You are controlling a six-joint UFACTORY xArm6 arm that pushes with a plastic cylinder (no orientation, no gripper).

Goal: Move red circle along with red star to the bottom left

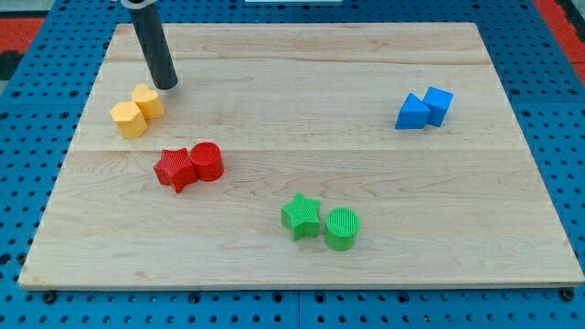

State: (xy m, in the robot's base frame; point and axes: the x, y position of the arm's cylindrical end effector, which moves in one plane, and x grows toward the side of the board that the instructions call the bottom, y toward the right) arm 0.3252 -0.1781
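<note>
My tip [167, 86] was down on the desk [302, 119], no jaws on this rod to spread or pinch. Just below-left of it, 2 yellow blocks [137, 110] touched. Further below, the red star [175, 169] pressed against the red circle [207, 161]. Beyond sat the green star [301, 215], the green circle [343, 228], and 2 blue blocks [424, 109] far right.

Tabletop [302, 100]: pale wooden board made of several planks joined lengthwise; seams run from the left edge to the right edge, grain visible. Corners rounded. Under and around it, a blue perforated base [558, 137] with a regular grid of small holes, visible past the left, right and bottom edges. Beyond the top left and top right corners, a red patterned surface [27, 23]. Lighting even and diffuse; shadows soft. No walls or windows in frame.
</note>
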